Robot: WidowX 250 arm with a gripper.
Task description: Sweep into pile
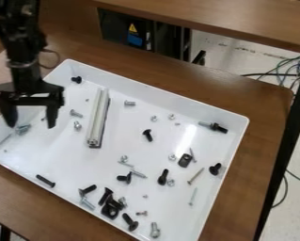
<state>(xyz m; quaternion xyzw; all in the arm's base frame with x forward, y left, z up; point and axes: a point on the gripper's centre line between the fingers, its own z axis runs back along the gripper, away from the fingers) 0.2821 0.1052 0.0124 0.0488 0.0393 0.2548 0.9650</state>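
We see a white tray (pixel 64 153) against a brown table (pixel 262 99), with silver screws (pixel 130 103), black bolts (pixel 148 135) and a silvery-grey bar (pixel 97 117). At left, we find the gripper (pixel 31 123) black; the far sticker (pixel 135 39) is yellow and blue.

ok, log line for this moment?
gripper: open, above tray | metal bar: lying in tray | screws: scattered, some bunched | sweep: unfinished

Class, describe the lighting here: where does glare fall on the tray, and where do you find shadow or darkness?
In the camera view, bright glare on the white tray, just above the black clip; a dark strip along the metal bar's right side, perhaps shadow; the black gripper dark against the tray.
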